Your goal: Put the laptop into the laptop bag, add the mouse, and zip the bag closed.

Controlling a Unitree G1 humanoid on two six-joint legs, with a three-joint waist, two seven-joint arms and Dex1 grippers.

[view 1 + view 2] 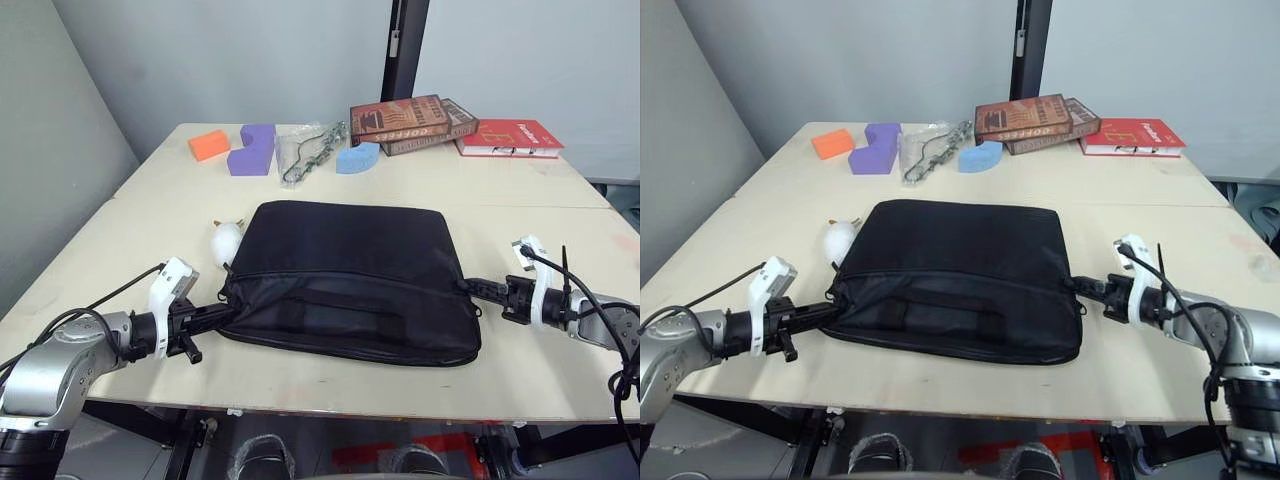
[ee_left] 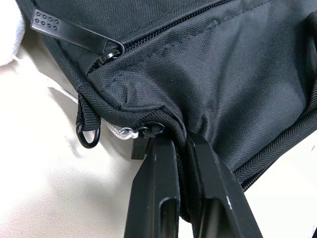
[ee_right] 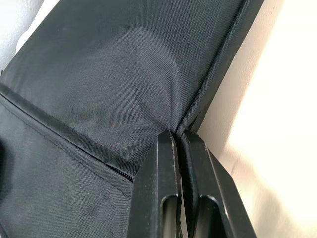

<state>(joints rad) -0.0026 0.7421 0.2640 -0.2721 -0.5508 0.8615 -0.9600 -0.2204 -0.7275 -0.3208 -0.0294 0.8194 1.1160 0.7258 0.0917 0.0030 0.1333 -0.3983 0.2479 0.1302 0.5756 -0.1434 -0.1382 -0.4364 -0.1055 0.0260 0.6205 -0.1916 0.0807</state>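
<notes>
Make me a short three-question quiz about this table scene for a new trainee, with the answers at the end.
1. True or false: the left end effector is pinching a corner of the black bag.
2. What lies farthest back on the table's right side? A) a red book B) an orange block C) a white toy
3. Fill in: the right end effector grips the bag at its ___ edge.

Key: 1 true. 2 A. 3 right.
</notes>
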